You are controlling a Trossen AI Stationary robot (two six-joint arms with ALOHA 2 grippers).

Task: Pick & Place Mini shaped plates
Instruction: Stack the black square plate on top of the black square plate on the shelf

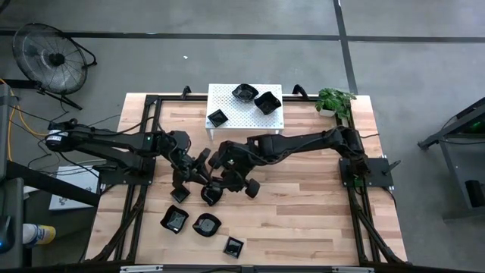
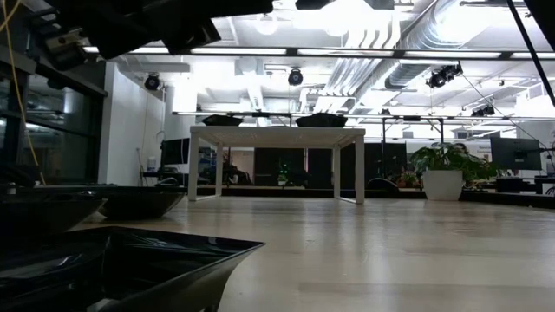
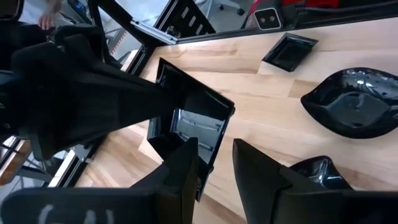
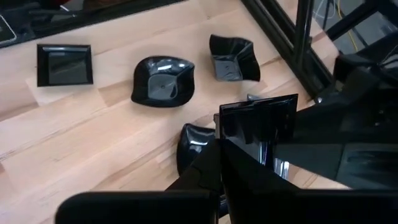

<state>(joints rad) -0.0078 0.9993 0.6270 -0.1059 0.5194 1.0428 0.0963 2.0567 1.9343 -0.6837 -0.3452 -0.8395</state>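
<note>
I can read no brand, label or writing anywhere. The surface (image 1: pixel 303 197) is pale wood planking in a black frame, and on its far edge stands a white perforated stand (image 1: pixel 227 98) carrying three glossy black mini plates (image 1: pixel 256 98): one wavy-edged, two squarish. Both arms meet at mid-surface. My left gripper (image 3: pixel 214 165) has its fingers part-spread around the rim of a square plate (image 3: pixel 193 121), a shiny flat-walled dish held tilted above the wood. My right gripper (image 4: pixel 217 165) has its fingers pressed together, and it seems to pinch the edge of the same square plate (image 4: pixel 258 121) from the other side. More black dishes lie loose on the near-left part of the surface: a wavy-edged one (image 1: pixel 175 219), a rounded one (image 1: pixel 206 224) and a small square one (image 1: pixel 233 246). A potted plant (image 1: pixel 333 98) sits at the far right corner.
</note>
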